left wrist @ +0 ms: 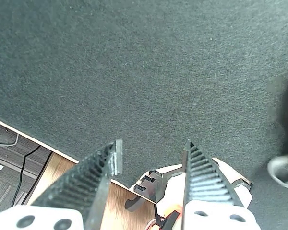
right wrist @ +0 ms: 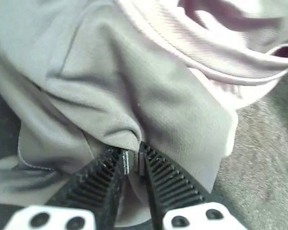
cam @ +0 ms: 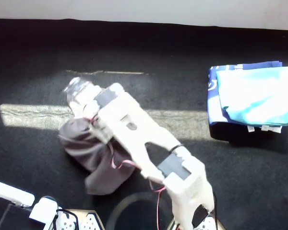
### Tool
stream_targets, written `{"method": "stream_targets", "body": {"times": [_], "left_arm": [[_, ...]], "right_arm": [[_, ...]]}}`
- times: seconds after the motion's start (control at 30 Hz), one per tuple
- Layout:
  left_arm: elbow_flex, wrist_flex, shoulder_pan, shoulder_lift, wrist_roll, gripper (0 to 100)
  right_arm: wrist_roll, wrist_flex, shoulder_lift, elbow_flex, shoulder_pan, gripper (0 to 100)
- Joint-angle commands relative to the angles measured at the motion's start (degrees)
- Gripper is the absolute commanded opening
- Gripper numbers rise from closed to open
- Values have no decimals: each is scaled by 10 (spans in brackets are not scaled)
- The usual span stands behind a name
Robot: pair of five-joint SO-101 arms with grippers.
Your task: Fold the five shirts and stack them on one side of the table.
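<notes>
We judge the task to be partly done. A stack (cam: 252,98) of folded shirts lies on one side of the table (cam: 182,48), well apart from both pairs of fingers. It has a turquoise shirt on top, a blue one under it and something black at the bottom. We can tell at least three layers, but the exact number we cannot count. One grey shirt (cam: 89,153) is not yet folded and lies crumpled on the table. The right gripper (right wrist: 133,160) has its fingers almost together, clamped on a fold of the grey shirt. The cloth comes out directly from between the fingertips and spreads beyond them and to both sides of them. The left gripper (left wrist: 151,158) has its fingers well apart, and nothing is between them. Beyond its fingertips there is bare table, and the edge of the table passes just under them. In our judgement, this grey shirt must be spread flat, folded, and then put on the stack.
</notes>
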Motion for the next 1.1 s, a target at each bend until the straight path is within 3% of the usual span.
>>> {"method": "stream_targets", "body": {"times": [0.0,0.2,0.4,0.6,0.7,0.93,1.07], "left_arm": [[-15,-2,34,-14,-4,213],[-14,49,132,-14,-2,213],[-7,60,300,-14,-1,213],[82,45,476,-14,-1,213],[115,4,524,-14,44,213],[124,-105,684,-13,185,216],[121,-191,759,-12,266,216]], "right_arm": [[7,20,-88,-70,63,7],[7,36,-166,-131,164,7],[8,30,-181,-134,269,7],[8,16,-182,-135,385,7],[7,18,-182,-130,421,7],[8,31,-182,-129,430,13],[8,59,-182,-133,430,102]]}}
